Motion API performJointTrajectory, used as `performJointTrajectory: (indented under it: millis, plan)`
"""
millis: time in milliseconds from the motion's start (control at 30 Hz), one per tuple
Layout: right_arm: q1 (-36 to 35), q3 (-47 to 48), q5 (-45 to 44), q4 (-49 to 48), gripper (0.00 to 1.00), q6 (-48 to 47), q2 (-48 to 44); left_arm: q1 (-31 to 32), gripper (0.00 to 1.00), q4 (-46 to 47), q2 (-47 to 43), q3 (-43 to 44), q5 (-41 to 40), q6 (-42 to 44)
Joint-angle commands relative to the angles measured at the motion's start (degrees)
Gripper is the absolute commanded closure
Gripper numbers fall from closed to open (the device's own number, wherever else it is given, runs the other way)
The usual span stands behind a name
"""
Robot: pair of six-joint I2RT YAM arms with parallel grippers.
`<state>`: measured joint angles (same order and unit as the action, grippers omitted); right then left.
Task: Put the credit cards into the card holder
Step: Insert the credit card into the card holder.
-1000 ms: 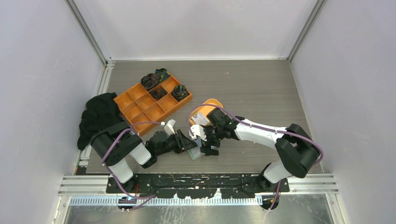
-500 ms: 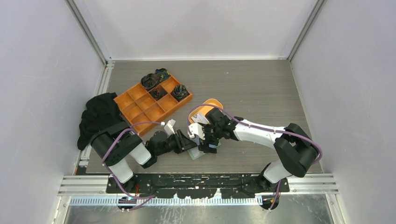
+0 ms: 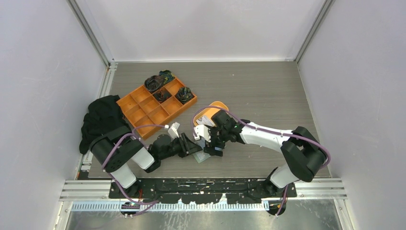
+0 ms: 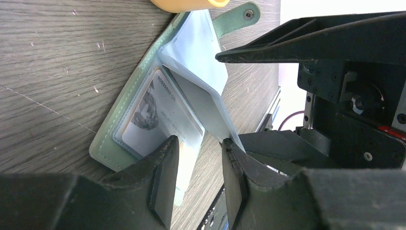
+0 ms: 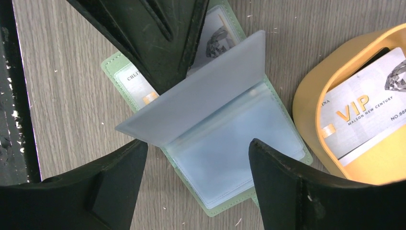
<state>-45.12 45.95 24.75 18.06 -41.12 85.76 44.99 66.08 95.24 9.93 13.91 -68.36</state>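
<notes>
Sage-green folding card holder (image 5: pixel 239 129) lies open on the table (image 5: pixel 57 96), left end effector (image 4: pixel 199 143) part-open, propping a pocket leaf (image 5: pixel 191 100). The right end effector (image 5: pixel 196 148) gapes empty — next, fetch the white plastic card (image 5: pixel 364 112) from the orange oval dish (image 5: pixel 306 100).

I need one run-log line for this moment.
left gripper: open, at raised pocket leaf | right gripper: open, empty, above card holder | one card in pocket | VIP card in orange dish
</notes>
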Motion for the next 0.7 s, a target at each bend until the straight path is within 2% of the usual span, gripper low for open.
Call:
performJointTrajectory:
  millis: [0, 667]
  plan:
    - [0.79, 1.68, -0.47, -0.95, 0.18, 1.2, -1.88, 0.07, 0.61, 0.7, -2.29, -0.44, -0.55, 1.62]
    - [2.07, 2.29, -0.25, -1.61, 0.2, 4.94, -2.87, 0.01, 0.6, -0.84, -3.17, -0.44, -0.54, 2.22]
